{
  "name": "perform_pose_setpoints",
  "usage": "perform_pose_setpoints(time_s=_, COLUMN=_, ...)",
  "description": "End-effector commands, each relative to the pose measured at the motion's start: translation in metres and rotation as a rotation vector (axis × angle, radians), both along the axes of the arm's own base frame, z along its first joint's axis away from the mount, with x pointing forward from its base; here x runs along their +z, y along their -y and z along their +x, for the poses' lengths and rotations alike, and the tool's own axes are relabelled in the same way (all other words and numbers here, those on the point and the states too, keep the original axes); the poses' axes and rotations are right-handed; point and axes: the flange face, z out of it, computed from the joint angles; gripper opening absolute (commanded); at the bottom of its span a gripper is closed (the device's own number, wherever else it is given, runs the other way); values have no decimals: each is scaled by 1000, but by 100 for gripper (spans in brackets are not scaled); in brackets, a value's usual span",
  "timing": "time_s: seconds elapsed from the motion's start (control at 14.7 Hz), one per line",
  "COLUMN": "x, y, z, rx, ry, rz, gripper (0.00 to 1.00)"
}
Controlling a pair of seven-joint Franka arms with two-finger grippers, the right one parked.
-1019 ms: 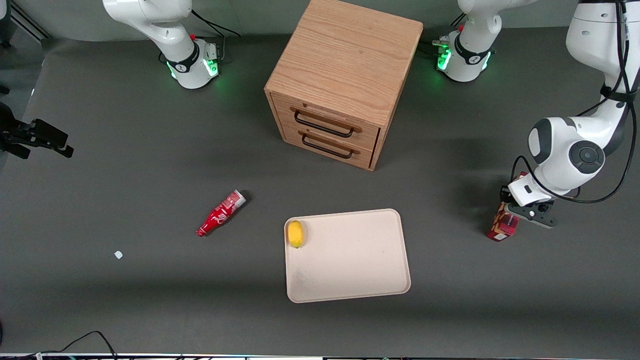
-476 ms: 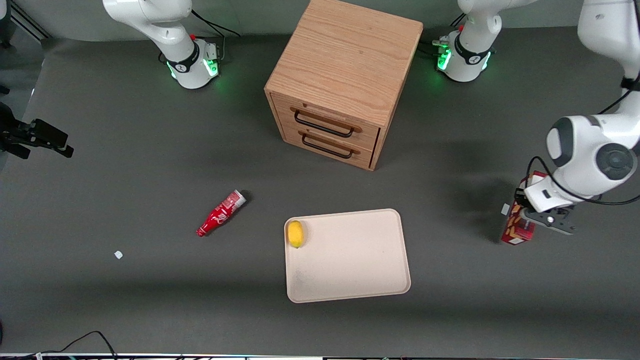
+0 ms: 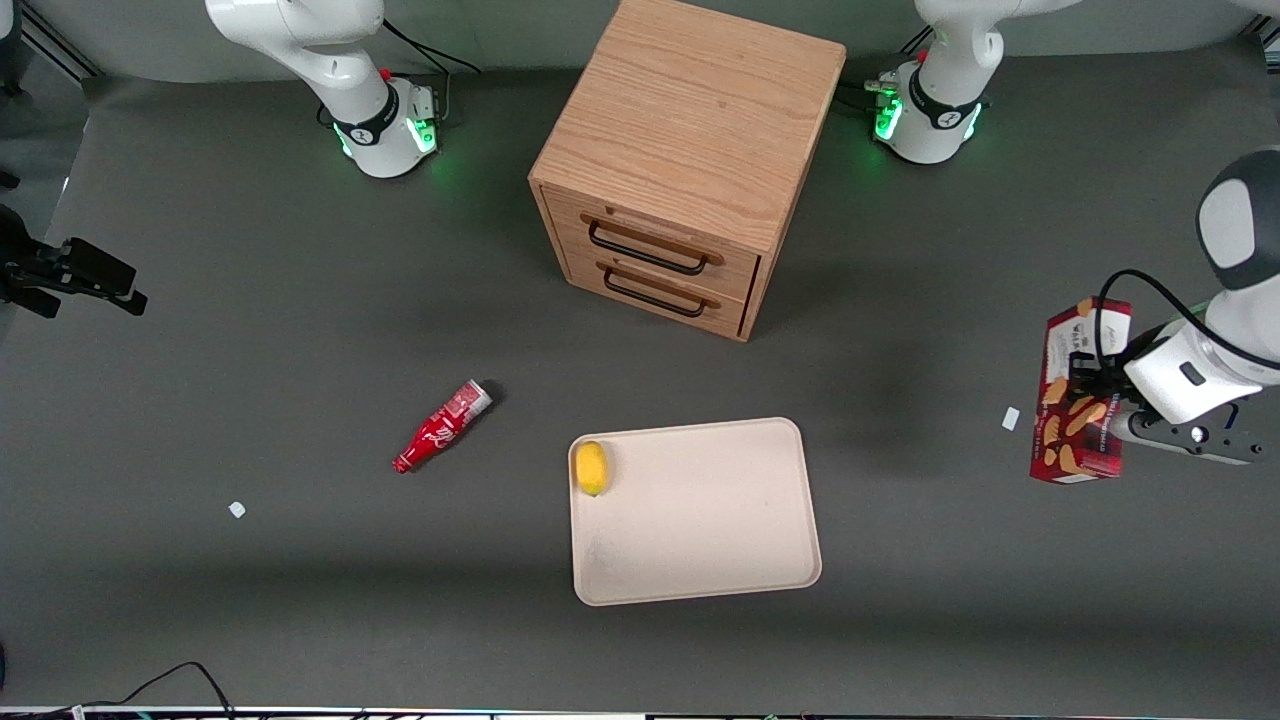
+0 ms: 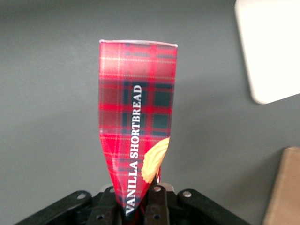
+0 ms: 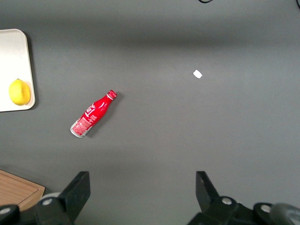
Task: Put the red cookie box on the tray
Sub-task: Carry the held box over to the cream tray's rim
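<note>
Dark grey table (image 3: pixel 250 330); gripper (image 3: pixel 1105 415) clamps red cookie box (image 3: pixel 1078 395) aloft.

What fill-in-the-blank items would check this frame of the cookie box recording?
1. The gripper is shut on the red cookie box, lifted off the ____.
2. The only thing lying on the tray is a ____.
3. The red bottle lies on its ____, toward the parked arm's end of the table.
4. The wooden cabinet has ____ drawers, both closed.

Missing words: table; lemon; side; two
</note>
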Motion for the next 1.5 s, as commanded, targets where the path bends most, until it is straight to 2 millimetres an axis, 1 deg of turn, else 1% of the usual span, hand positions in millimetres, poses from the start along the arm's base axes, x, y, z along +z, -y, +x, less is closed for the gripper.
perform_pose_setpoints(time_s=0.0, x=14, y=62, z=18, rx=118, ry=-29, rz=-26, gripper=0)
perform_pose_setpoints(time_s=0.14, x=2, y=114, z=28, rx=220, ry=-35, rz=-49, gripper=0)
perform_pose_setpoints(time_s=0.2, x=-5, y=143, z=35, rx=278, ry=-33, rz=-68, gripper=0)
perform_pose_setpoints(time_s=0.27, x=-15, y=168, z=43, rx=338, ry=-24, rz=-88, gripper=0)
perform_pose_setpoints(time_s=0.41, x=-48, y=213, z=54, rx=393, ry=8, rz=-120, gripper=0)
perform_pose_setpoints(time_s=0.54, x=-87, y=240, z=62, rx=404, ry=62, rz=-102, gripper=0)
perform_pose_setpoints(time_s=0.61, x=-108, y=254, z=63, rx=391, ry=88, rz=-71, gripper=0)
perform_pose_setpoints(time_s=0.75, x=-147, y=269, z=65, rx=361, ry=109, rz=-48, gripper=0)
perform_pose_setpoints(time_s=0.88, x=-178, y=279, z=64, rx=332, ry=118, rz=-26, gripper=0)
perform_pose_setpoints(time_s=1.02, x=-205, y=284, z=63, rx=317, ry=111, rz=-14, gripper=0)
perform_pose_setpoints(time_s=1.16, x=-223, y=291, z=61, rx=301, ry=112, rz=-10, gripper=0)
perform_pose_setpoints(time_s=1.22, x=-230, y=291, z=60, rx=301, ry=103, rz=-7, gripper=0)
perform_pose_setpoints(time_s=1.43, x=-239, y=289, z=59, rx=299, ry=94, rz=4, gripper=0)
